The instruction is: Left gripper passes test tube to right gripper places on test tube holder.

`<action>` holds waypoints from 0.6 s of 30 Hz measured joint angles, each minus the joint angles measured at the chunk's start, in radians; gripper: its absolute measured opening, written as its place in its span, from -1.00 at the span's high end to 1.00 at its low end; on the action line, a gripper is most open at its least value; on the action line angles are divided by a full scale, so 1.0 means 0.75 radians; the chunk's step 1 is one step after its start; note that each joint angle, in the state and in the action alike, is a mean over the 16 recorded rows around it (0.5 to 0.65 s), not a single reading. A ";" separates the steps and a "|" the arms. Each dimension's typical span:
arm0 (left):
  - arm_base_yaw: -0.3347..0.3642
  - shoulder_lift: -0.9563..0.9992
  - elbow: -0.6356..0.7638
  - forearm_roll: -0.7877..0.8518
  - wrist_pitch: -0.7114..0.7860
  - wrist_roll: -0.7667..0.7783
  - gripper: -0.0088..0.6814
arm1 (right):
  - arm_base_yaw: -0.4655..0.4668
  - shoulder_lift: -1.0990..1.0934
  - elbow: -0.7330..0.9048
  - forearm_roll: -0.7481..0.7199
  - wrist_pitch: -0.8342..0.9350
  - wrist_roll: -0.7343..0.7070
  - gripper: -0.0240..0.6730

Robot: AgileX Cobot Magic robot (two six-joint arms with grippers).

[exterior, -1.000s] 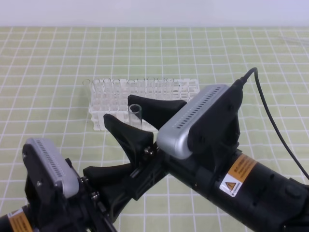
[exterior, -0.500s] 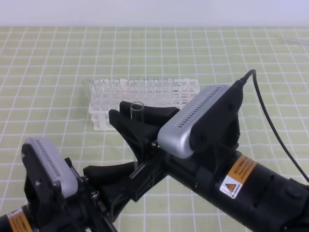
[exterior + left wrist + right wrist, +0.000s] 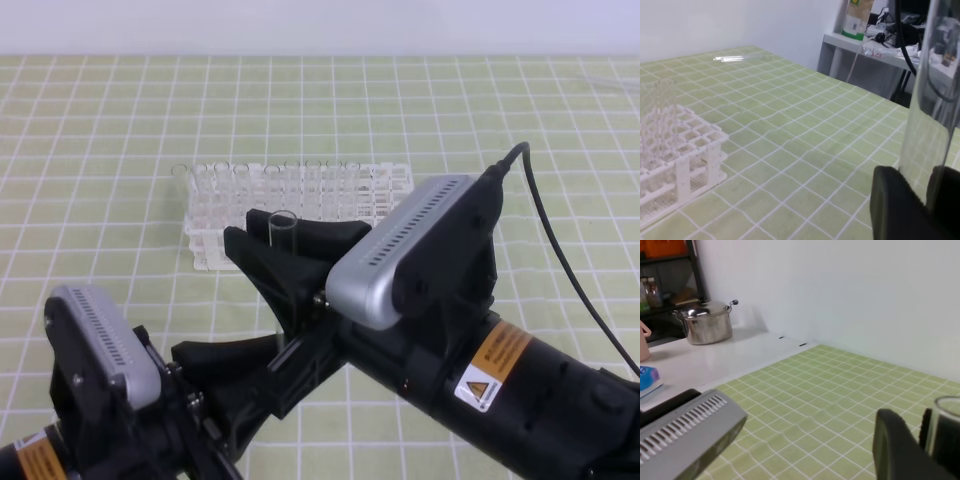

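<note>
The test tube (image 3: 283, 230) stands upright in mid-air in front of the test tube holder (image 3: 300, 192), a white lattice rack on the green checked mat. The right gripper (image 3: 280, 245) is shut on the tube just below its rim. Its silver ribbed housing (image 3: 410, 250) sits behind it. The left gripper (image 3: 268, 368) reaches up from the lower left to the tube's lower end, and its jaw gap is hidden there. The left wrist view has the tube (image 3: 927, 110) close up beside a black finger (image 3: 897, 207). In the right wrist view the tube's rim (image 3: 947, 432) is beside a finger (image 3: 895, 450).
Several clear tubes stand in the rack's front part. The rack (image 3: 685, 150) shows at the left of the left wrist view. A loose tube (image 3: 740, 58) lies far off on the mat. A side table with a steel pot (image 3: 707, 322) stands beyond the mat.
The right gripper's fingers have come together onto the upper part of the tube. The tube and the left arm have hardly moved.
</note>
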 joint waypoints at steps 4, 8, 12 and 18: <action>0.000 0.000 0.000 0.000 -0.001 0.000 0.19 | 0.000 0.000 0.000 -0.001 0.000 0.001 0.69; 0.001 -0.006 0.000 0.002 0.001 0.000 -0.05 | 0.000 -0.002 0.000 0.006 0.002 -0.002 0.69; 0.001 -0.037 0.000 0.021 0.011 -0.001 -0.10 | 0.000 -0.016 0.000 0.039 0.015 -0.037 0.69; 0.001 -0.181 0.000 0.087 0.110 -0.017 0.23 | 0.000 -0.064 0.000 0.152 0.041 -0.156 0.69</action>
